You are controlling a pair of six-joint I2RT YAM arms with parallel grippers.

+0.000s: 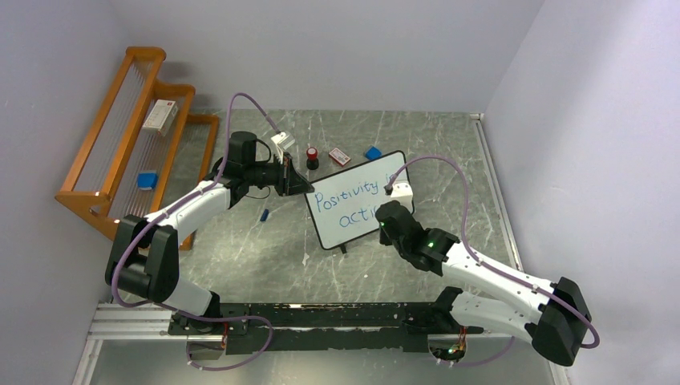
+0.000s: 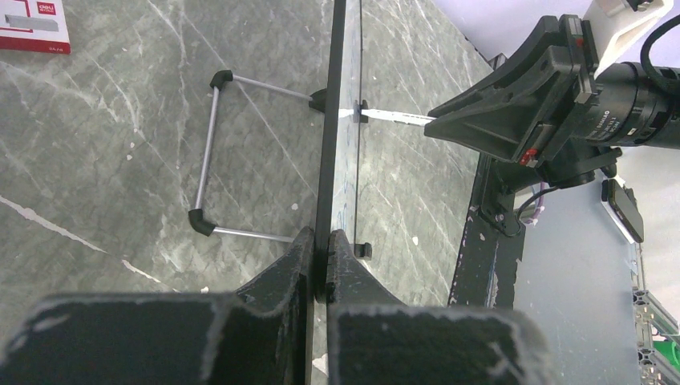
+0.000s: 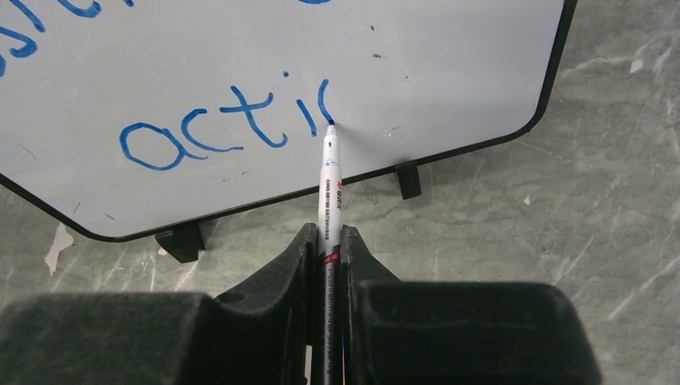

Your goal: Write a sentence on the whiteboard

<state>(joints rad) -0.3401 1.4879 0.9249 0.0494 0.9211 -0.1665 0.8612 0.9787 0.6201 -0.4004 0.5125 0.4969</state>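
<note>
Catalogue of the scene: we are finding the whiteboard [image 1: 353,200] standing tilted at the centre of the grey marble worktop [image 1: 257,257] in the overhead view, with a wire stand [image 2: 207,152] behind it. The sentence [image 3: 200,132] is showing in blue: "Positivity" and a partly hidden next word on the upper line, "acti" plus one further curved stroke on the lower. The left hand [image 2: 321,265] is pinching the board's black-framed edge, its fingers closed on either face. The right hand [image 3: 327,241] is gripping a white marker pen [image 3: 329,180], whose blue tip is touching the board at the foot of that last stroke. We are also noting a wooden rack [image 1: 128,136] at upper left, a red-topped item [image 1: 312,154], a red-and-white box [image 1: 339,156] and a blue block [image 1: 373,152] above the board, and a small blue piece [image 1: 264,215] lying left of it.
</note>
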